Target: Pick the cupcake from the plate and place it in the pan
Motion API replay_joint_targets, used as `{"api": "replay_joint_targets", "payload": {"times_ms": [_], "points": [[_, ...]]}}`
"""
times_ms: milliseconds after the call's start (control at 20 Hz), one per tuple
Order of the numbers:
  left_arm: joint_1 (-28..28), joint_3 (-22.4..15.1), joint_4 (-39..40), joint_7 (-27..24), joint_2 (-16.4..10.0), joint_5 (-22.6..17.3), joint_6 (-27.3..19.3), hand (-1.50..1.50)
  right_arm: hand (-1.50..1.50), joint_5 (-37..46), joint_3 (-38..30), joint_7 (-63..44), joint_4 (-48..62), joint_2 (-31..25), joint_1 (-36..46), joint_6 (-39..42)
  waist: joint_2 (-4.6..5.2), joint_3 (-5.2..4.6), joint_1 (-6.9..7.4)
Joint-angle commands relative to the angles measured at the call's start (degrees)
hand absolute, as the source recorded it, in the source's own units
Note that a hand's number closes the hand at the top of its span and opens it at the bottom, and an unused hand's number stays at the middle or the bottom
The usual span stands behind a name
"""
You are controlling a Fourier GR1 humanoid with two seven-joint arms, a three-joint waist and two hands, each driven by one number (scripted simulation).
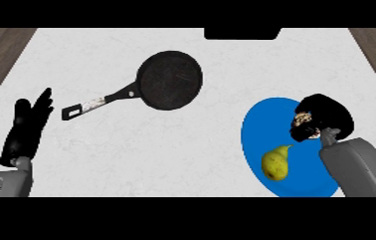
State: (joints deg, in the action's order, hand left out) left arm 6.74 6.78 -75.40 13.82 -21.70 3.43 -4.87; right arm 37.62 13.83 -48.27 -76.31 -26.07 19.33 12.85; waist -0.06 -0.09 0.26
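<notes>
cupcake: 1, small brown cupcake with pale speckled top (303, 122), sits inside the curl of the right-hand fingers, mostly hidden by them; only the side facing the plate's middle shows
right hand: 1, black right hand (332, 113), fingers curled round the cupcake, pinching it
lift: cannot tell whether the cupcake rests on the plate or is off it
plate: 1, round blue plate (257, 129), under and left of the right-hand fingers; cupcake is over its upper right part
pear: 1, yellow pear (275, 163) lying on the plate, below-left of the right-hand fingers, apart from them, stem end pointing up toward them
pan: 1, round black frying pan (170, 79), well apart to the left of the right-hand fingers, nothing in it
pan handle: black with a pale band (94, 104), its end just right of the left-hand fingertips, not touching
left hand: 1, black left hand (26, 129), at the left edge, fingers straight, pointing up, spread apart, holding nothing
counter: white marbled counter top (183, 154), carries pan and plate
</notes>
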Motion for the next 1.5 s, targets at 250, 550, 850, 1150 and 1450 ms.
{"api": "replay_joint_targets", "payload": {"times_ms": [250,550,850,1150,1450], "points": [[1.3,2.2,2.7,-1.9,2.0,1.8,0.9,0.00,1.50,6.9,-3.6,5.5,0.0,2.9,-2.9,-0.4,0.06,0.09,-0.21],[-0.2,2.6,1.2,-0.6,1.3,0.9,1.0,0.00,1.50,15.6,9.2,-20.1,-21.2,16.8,-11.2,-4.1,-0.78,-0.06,-1.42],[-0.6,2.4,1.4,-0.4,1.2,1.7,0.6,0.00,1.50,37.7,24.2,-27.9,-28.3,24.8,-14.9,-10.2,-1.25,-0.19,-1.87],[-1.8,2.2,-0.8,-1.0,0.7,1.4,1.8,0.00,1.50,55.8,35.2,-32.0,-33.9,25.9,-11.8,-10.7,-0.70,-0.02,-0.50],[-1.7,1.6,-2.4,-0.9,1.6,1.1,2.2,0.00,1.50,54.1,35.3,-36.9,-30.3,26.0,-3.3,-10.2,-0.13,0.02,1.12]]}}
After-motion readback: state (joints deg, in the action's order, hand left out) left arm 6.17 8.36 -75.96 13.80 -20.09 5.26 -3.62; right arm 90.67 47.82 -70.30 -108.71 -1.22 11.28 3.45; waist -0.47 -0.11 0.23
